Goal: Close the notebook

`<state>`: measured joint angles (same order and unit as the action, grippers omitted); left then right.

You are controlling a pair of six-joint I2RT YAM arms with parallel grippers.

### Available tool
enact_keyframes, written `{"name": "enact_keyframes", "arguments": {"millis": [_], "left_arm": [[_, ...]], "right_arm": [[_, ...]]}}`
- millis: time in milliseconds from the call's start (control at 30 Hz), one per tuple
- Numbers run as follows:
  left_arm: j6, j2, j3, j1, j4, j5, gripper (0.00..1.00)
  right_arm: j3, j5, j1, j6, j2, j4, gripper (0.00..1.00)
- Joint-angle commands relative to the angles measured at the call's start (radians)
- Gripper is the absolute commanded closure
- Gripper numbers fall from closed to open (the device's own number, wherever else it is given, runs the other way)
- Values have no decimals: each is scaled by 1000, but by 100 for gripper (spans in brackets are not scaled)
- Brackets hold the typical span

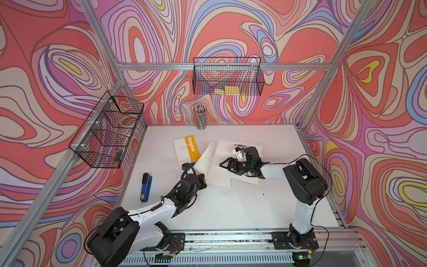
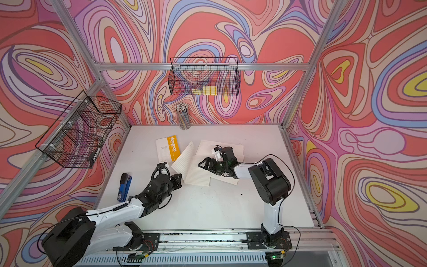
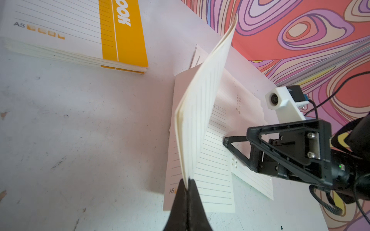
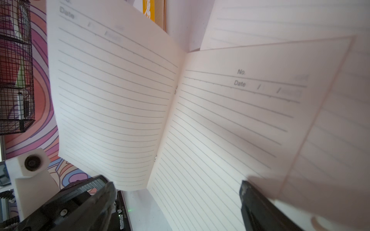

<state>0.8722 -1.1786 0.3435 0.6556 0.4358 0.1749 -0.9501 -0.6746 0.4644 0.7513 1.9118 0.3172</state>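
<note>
Pinched tight at the bottom of the left wrist view, your left gripper (image 3: 187, 186) has its jaws closed on the lower edge of a thin sheaf of lined pages. That stands one half of the open notebook (image 3: 202, 124) nearly upright above the white table (image 3: 80, 140). Gripping the edge, partway out from the spine, looks chosen for leverage, since from there the sheaf can swing over like a door.

Across the fold, your right gripper (image 4: 177, 185) is spread wide and holds nothing. One fingertip (image 4: 245, 187) appears to press on the flat half, likely to pin the book so it neither slides nor lifts as the raised half comes over. Under and beyond that gripper lie other lined sheets (image 1: 225, 148), a slippery bed that makes the pinning worthwhile.

On the side of your left gripper away from the fold sits a second, closed notebook (image 1: 191, 150) with an orange band. Beside that arm's wrist lies a blue stapler (image 1: 146, 187). Both are well apart from the work.

By this view the close is about halfway. The raised half has yet to fall onto the pinned one, and your right gripper must clear out first.
</note>
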Motion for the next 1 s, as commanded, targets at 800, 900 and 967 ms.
{"name": "enact_keyframes", "arguments": {"millis": [800, 900, 967], "left_arm": [[-137, -102, 109, 10, -33, -214, 87], [-141, -112, 110, 10, -28, -222, 87], [-141, -120, 114, 12, -22, -230, 86]], "right_arm": [[5, 25, 5, -19, -58, -6, 2], [1, 35, 4, -30, -96, -31, 2], [-5, 41, 4, -39, -118, -49, 2]]}}
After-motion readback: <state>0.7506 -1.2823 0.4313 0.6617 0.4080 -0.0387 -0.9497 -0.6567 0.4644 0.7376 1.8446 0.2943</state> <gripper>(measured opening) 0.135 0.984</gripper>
